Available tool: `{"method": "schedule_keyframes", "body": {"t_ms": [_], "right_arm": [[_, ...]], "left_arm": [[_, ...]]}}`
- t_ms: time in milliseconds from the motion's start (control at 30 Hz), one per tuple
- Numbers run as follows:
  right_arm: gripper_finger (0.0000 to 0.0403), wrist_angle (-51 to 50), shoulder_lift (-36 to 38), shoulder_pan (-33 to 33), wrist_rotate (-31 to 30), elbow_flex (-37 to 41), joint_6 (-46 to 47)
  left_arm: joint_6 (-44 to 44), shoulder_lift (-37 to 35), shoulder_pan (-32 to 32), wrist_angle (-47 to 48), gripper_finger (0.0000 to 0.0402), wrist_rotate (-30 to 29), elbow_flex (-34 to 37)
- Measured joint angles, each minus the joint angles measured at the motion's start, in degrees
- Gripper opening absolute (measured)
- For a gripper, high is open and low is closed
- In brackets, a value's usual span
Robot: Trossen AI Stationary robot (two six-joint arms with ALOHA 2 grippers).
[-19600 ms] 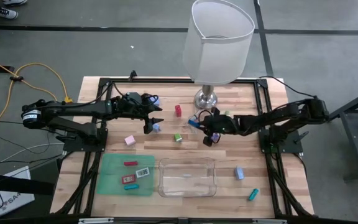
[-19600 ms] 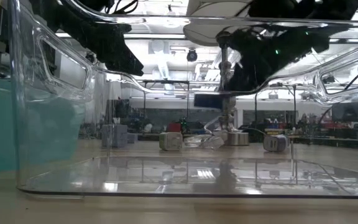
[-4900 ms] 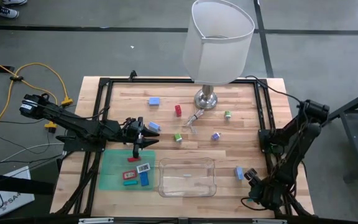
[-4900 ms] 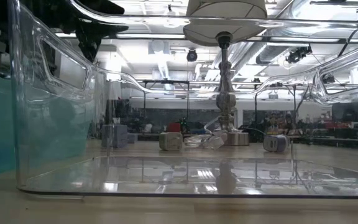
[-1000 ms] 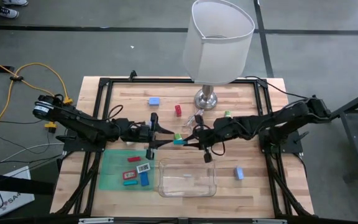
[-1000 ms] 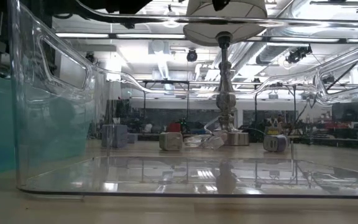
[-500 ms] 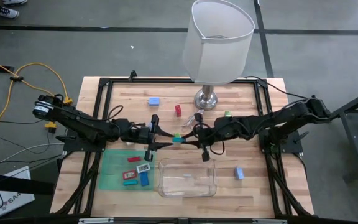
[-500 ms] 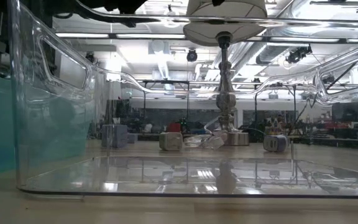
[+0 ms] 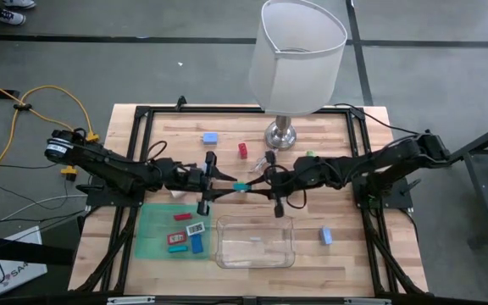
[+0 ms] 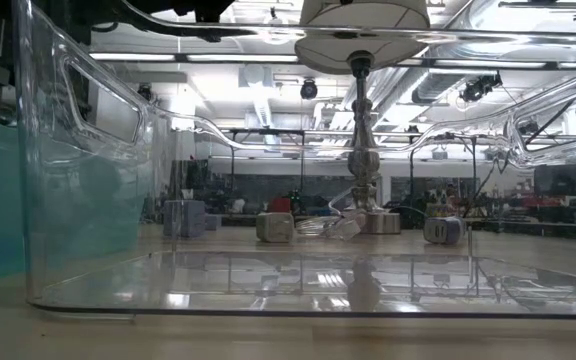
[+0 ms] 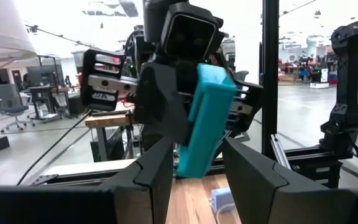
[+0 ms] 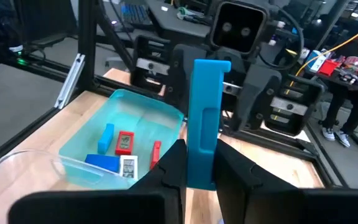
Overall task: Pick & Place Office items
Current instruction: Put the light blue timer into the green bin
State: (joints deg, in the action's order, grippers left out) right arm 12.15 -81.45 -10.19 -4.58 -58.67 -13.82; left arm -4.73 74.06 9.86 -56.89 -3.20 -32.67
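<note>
mid-table handover above the wooden table (image 9: 346,216), between the lamp (image 9: 298,59) and the clear tray (image 9: 256,241): teal stick (image 9: 241,187) bridging both arms, long axis running left to right along the line between them. right gripper (image 9: 263,186) clamped tight on one end of the stick (image 12: 202,146), fingers (image 12: 174,163) pressed to its sides; left gripper (image 9: 217,188) narrowed around the other end (image 11: 205,118), fingers (image 11: 157,168) flanking it, contact apparently made though hard to confirm. green mat (image 9: 151,241) with several small pieces lying just beside the left arm, the nearer one for the drop. likely next: release by the right, carry to the mat by the left.
</note>
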Motion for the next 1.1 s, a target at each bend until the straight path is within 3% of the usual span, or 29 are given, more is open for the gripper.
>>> {"method": "schedule_keyframes", "body": {"t_ms": [1100], "right_arm": [[0.0048,2.2,-0.6,3.4,2.2,0.0,0.0]], "left_arm": [[-2.2,0.0,-2.4,-5.5,0.0135,0.3,-0.3]]}}
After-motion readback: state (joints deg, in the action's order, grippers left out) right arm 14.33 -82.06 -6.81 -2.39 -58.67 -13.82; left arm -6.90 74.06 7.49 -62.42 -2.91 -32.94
